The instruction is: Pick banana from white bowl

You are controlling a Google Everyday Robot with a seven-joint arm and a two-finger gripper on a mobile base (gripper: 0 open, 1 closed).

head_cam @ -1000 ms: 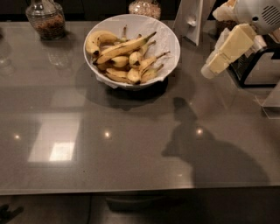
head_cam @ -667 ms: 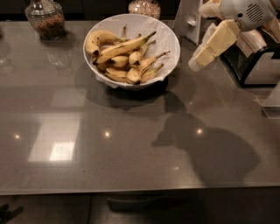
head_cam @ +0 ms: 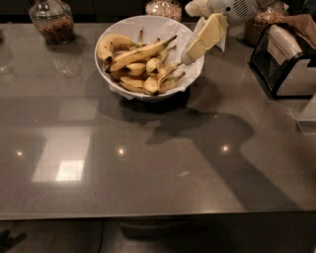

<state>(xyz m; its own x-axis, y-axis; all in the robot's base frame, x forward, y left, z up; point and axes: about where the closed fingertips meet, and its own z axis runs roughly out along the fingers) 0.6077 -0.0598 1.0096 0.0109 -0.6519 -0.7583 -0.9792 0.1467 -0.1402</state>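
The white bowl [head_cam: 120,28] stands at the back middle of the grey countertop, lined with white paper and holding several bananas. The banana [head_cam: 143,52], long, slim and nearly straight, lies on top of the pile, running from lower left to a dark tip at upper right. A thick curved banana [head_cam: 109,43] lies at the bowl's left side, with short ones below. My gripper [head_cam: 190,55] reaches in from the upper right. It hangs over the bowl's right rim, just right of the long banana's tip and a little above the fruit.
A glass jar [head_cam: 52,21] with brown contents stands at the back left, and another jar [head_cam: 165,7] behind the bowl. A dark appliance [head_cam: 284,62] with a white item stands at the right. The countertop's front edge [head_cam: 148,215] runs along the bottom.
My gripper has moved left from beside the appliance to over the bowl's right rim. Its shadow on the counter has shifted left too. The bananas have not moved.
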